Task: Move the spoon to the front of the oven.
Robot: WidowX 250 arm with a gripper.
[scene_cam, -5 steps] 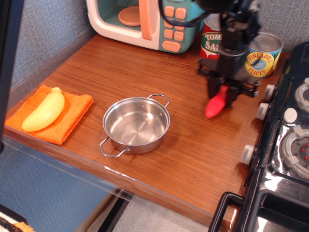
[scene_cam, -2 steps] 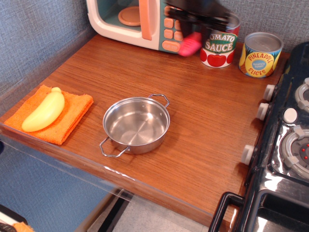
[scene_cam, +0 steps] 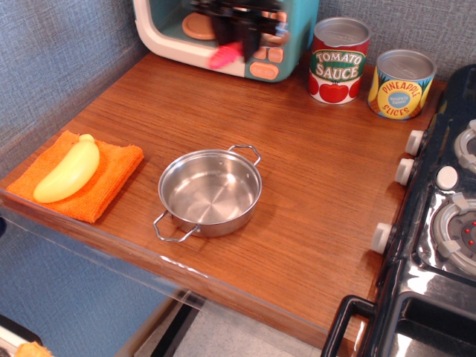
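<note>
The teal and cream toy oven (scene_cam: 160, 33) stands at the back left of the wooden counter, an orange plate behind its window. My black gripper (scene_cam: 236, 31) hangs right in front of the oven's door and buttons, above the counter. It is shut on the spoon (scene_cam: 225, 55), of which only the red-pink handle shows, sticking out down and to the left below the fingers. The spoon's silver bowl is hidden in the gripper.
A steel pot (scene_cam: 210, 193) with two handles sits mid-counter. A yellow banana (scene_cam: 68, 169) lies on an orange cloth (scene_cam: 104, 186) at the front left. Tomato sauce can (scene_cam: 338, 61) and pineapple can (scene_cam: 401, 83) stand at the back right. A black stove (scene_cam: 439, 223) fills the right edge.
My gripper has carried the spoon from the right side near the cans, up and leftwards, to the front of the oven.
</note>
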